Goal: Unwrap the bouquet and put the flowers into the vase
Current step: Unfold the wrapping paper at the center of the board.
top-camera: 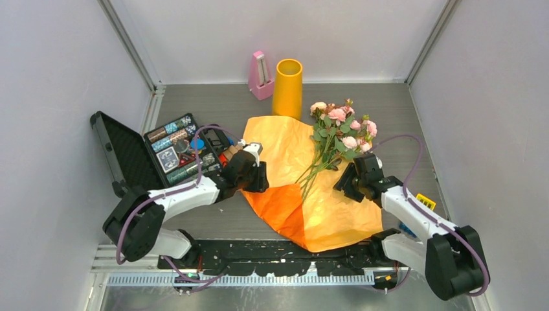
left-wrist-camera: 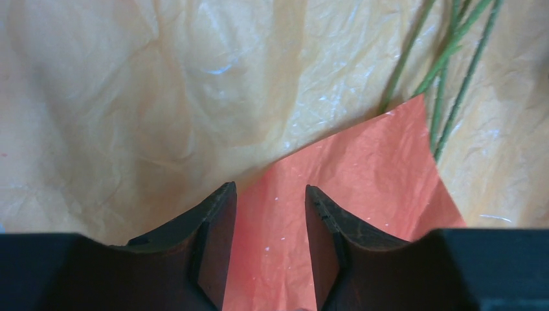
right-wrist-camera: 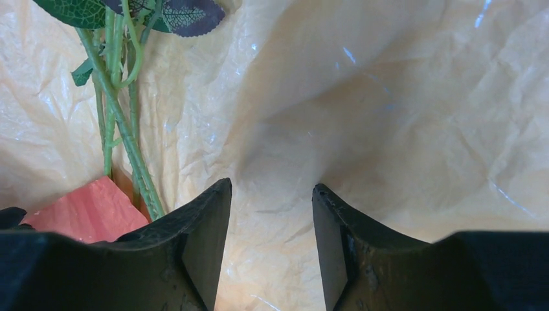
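Now the flowers lie loose on the spread-out orange paper, near the yellow vase. The left end effector and right end effector hang spread, empty. Grabbing the thin stems might pinch paper too, dragging it along.

Pretty standard look here: left arm and right arm are white links with chunky black joints, and a purple cable loops off each. Left tool and right tool have matte black, curved fingers with blunt tips.
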You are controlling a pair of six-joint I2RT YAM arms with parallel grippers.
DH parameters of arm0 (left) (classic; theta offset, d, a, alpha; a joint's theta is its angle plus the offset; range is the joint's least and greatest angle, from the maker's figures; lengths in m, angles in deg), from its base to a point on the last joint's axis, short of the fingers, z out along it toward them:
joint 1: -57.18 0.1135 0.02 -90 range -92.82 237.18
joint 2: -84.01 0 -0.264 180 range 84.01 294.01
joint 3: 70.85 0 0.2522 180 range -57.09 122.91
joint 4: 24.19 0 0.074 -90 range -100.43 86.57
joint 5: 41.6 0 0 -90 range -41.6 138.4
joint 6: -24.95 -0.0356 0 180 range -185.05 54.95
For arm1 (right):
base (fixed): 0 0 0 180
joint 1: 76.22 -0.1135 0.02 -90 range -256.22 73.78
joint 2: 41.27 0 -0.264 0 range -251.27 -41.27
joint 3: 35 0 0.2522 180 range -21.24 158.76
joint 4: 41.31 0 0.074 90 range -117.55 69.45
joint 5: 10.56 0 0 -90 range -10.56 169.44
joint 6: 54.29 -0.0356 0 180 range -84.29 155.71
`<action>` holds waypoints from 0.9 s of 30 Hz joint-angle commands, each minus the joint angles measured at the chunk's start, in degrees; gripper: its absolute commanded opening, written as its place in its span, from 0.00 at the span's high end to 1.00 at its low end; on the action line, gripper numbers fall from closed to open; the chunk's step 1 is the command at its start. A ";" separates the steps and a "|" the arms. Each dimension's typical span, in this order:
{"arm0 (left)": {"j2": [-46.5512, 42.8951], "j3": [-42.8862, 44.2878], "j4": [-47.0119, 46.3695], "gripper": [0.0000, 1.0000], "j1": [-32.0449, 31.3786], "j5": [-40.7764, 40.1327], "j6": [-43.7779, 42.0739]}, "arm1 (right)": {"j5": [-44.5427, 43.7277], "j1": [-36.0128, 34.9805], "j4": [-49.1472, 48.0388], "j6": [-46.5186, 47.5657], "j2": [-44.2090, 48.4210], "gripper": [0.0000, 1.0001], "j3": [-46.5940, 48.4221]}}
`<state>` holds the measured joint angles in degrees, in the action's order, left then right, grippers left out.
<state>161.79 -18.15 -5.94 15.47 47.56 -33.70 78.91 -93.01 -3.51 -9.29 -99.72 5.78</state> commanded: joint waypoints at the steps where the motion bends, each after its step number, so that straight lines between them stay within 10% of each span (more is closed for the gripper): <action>1: 0.62 -3.08 -6.63 0.56 1.80 -2.35 0.95 | 2.79 1.55 -6.23 2.37 -4.83 0.46 3.31; 20: 0.28 -7.91 -5.54 0.61 4.77 -6.25 3.49 | 3.19 8.31 -2.94 0.90 -6.14 0.45 2.59; 27: -7.05 1.98 10.67 0.44 4.87 -2.65 -1.12 | 9.09 8.41 3.37 3.89 2.11 0.32 7.14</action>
<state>159.85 -24.03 -5.48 19.84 43.85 -31.49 83.67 -84.82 -3.43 -7.67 -102.76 8.65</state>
